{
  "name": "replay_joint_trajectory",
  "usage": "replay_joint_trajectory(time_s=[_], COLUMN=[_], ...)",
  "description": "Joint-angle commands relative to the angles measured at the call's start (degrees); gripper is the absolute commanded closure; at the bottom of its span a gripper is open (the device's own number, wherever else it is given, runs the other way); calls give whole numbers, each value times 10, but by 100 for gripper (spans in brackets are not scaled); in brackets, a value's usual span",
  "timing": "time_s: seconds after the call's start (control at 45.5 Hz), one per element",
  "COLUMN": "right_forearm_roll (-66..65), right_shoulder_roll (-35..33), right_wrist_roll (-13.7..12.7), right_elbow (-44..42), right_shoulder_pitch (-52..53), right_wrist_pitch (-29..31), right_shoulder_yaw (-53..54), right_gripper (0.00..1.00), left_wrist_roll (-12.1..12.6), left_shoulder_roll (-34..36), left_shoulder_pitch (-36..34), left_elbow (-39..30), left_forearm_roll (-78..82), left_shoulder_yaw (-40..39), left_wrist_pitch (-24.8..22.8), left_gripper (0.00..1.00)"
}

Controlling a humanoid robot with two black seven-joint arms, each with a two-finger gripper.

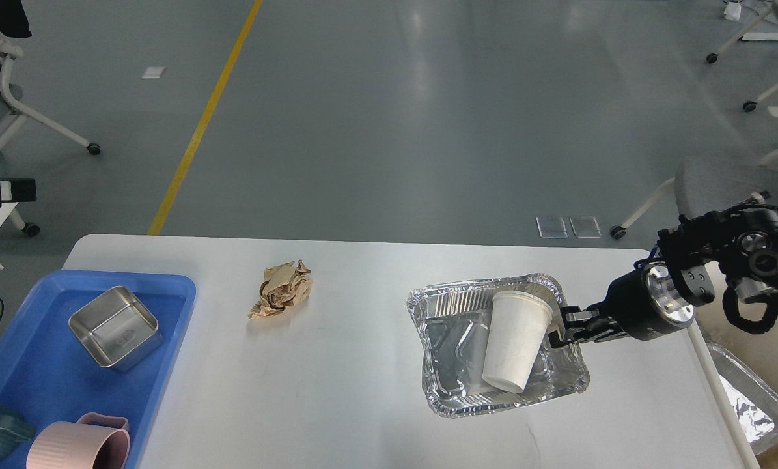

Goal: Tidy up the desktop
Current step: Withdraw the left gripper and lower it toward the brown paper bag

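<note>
Right pincer reaching in from 3 o'clock, fingers clamping right rim of foil tray. Paper cup lying tilted inside tray. Tray held above worktop at right-centre. Step, by my read: clearing disposable rubbish. Crumpled brown paper waiting at 9 to 10 o'clock from tray. Blue tray at 9 o'clock edge holding steel tin, pink mug. Next calling for level hold so cup isn't tipping out. Left pincer just in shot at left edge.

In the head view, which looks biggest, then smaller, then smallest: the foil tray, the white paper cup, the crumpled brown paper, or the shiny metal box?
1. Foil tray, clearly biggest.
2. White paper cup.
3. Metal box, possibly tied with the cup.
4. Crumpled brown paper, smallest.
</note>
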Motion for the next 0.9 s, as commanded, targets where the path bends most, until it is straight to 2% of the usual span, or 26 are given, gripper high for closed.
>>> replay_joint_trajectory(time_s=[0.0, 0.176, 0.351, 0.571, 0.879], right_forearm_roll=[0, 0, 0, 0, -2], right_shoulder_roll=[0, 0, -2, -4, -3], right_wrist_roll=[0, 0, 0, 0, 0], right_elbow=[0, 0, 0, -1, -2], right_shoulder_pitch=[0, 0, 1, 1, 0], right_wrist_pitch=[0, 0, 0, 0, 0], right_shoulder_yaw=[0, 0, 7, 8, 14], right_gripper=[100, 100, 100, 100, 100], left_wrist_roll=[12, 58, 81, 98, 98], left_shoulder_roll=[-52, -188, -345, -525, -671], left_shoulder_pitch=[10, 19, 21, 67, 93], left_elbow=[22, 87, 164, 342, 530], left_forearm_roll=[0, 6, 10, 31, 50], left_shoulder_yaw=[9, 99, 156, 170, 170], left_wrist_pitch=[24, 122, 198, 223, 239], left_gripper=[31, 31, 29, 26, 21])
